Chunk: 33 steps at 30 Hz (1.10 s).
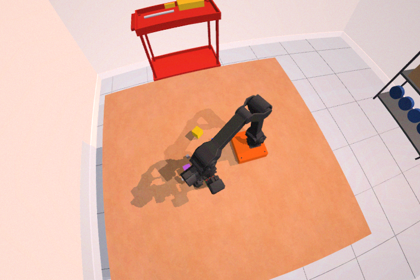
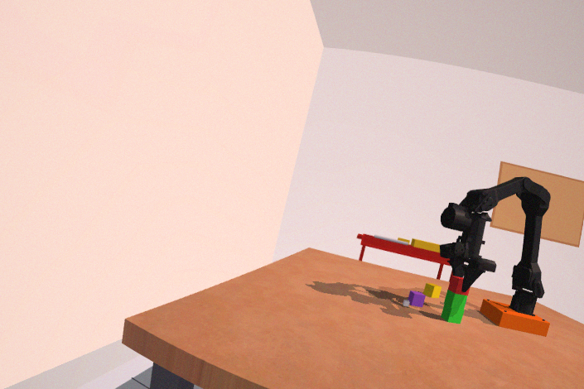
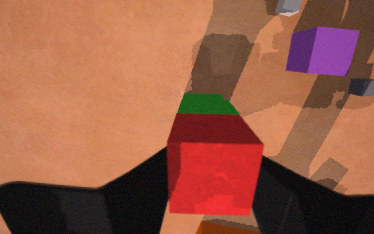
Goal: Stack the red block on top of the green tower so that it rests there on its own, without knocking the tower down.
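Note:
My gripper [image 2: 458, 283] [image 3: 206, 151] points down and is shut on the red block [image 2: 456, 285] [image 3: 214, 179], with one finger on each side of it. The green tower [image 2: 454, 308] [image 3: 207, 104] stands upright on the table, directly below the red block. In the exterior view no gap shows between the block's underside and the tower's top; whether the block's weight rests there I cannot tell. In the wrist view a strip of green shows past the block's far side. In the top view the arm hides nearly all of both.
A purple block [image 1: 186, 166] [image 2: 416, 299] [image 3: 333, 52] lies near the tower, with a small whitish block [image 2: 406, 303] [image 3: 288, 6] and a small dark grey one [image 1: 187, 156] [image 3: 362, 87] around it. A yellow block [image 1: 197, 131] [image 2: 432, 290] lies farther back. The orange base [image 1: 249, 152] [image 2: 515, 322] carries the arm.

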{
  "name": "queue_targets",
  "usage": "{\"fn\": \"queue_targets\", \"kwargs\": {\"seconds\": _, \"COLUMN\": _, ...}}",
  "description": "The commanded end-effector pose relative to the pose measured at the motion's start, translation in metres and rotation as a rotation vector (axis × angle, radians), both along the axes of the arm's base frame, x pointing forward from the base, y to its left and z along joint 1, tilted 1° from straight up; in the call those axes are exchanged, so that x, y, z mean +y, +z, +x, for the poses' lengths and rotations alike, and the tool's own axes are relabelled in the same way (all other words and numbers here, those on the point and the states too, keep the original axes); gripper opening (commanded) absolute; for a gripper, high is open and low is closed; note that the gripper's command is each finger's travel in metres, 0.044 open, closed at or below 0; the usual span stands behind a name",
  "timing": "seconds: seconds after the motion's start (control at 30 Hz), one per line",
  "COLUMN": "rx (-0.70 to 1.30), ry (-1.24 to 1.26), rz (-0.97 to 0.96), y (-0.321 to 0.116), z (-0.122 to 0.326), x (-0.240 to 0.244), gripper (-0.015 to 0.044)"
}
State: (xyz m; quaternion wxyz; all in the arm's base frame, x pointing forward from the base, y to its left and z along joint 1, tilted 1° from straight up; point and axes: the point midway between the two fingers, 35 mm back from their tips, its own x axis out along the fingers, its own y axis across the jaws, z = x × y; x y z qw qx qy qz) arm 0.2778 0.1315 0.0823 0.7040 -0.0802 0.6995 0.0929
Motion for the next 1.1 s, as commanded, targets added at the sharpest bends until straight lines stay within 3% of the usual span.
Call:
{"fn": "queue_targets", "kwargs": {"seconds": 0.0, "rx": -0.002, "ry": 0.002, "rz": -0.003, "y": -0.0006, "z": 0.0004, "x": -0.0002, "gripper": 0.0}}
{"fn": "queue_targets", "kwargs": {"seconds": 0.2, "rx": -0.002, "ry": 0.002, "rz": -0.003, "y": 0.0035, "z": 0.0006, "x": -0.0002, "gripper": 0.0}}
{"fn": "queue_targets", "kwargs": {"seconds": 0.77, "rx": -0.001, "ry": 0.0, "rz": 0.001, "y": 0.0004, "z": 0.0004, "x": 0.0002, "gripper": 0.044}}
{"fn": "queue_targets", "kwargs": {"seconds": 1.07, "rx": -0.001, "ry": 0.0, "rz": 0.001, "y": 0.0004, "z": 0.0004, "x": 0.0002, "gripper": 0.044}}
